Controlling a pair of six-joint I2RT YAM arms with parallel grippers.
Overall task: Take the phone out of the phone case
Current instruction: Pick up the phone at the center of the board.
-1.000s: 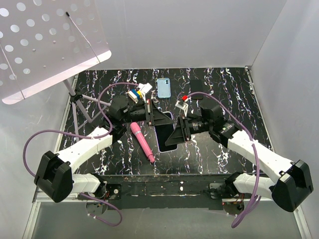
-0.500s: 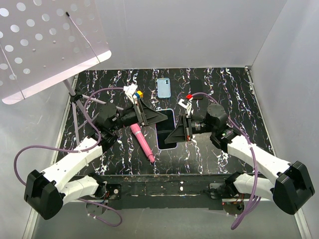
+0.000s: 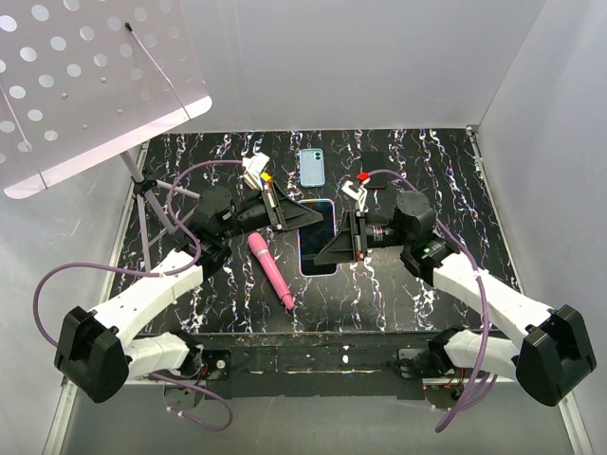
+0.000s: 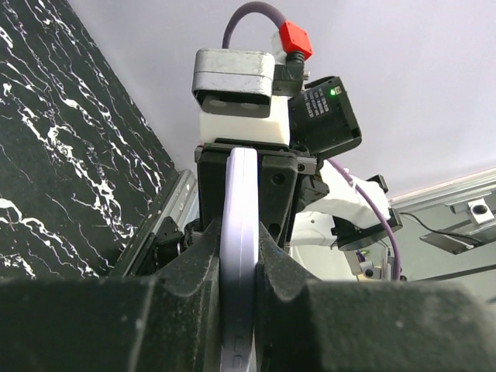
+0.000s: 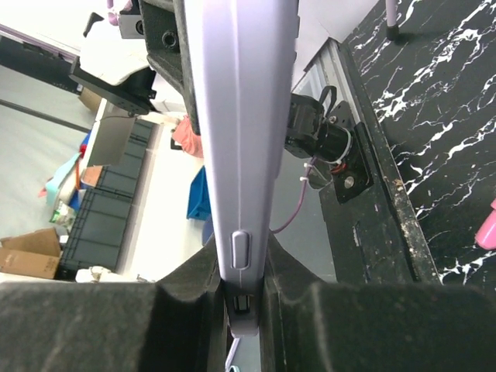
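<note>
- Left gripper (image 4: 237,256) closed tight on one long edge of the phone case (image 5: 240,116).
- Right gripper (image 5: 236,291) pinches the opposite edge, likely bracing it for prying the phone (image 3: 320,248) out.

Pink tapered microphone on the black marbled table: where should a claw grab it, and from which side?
Grip the pink tapered microphone mid-shaft, straight from above, jaws across its width: it lies flat and slanted on the black marbled table.
</note>
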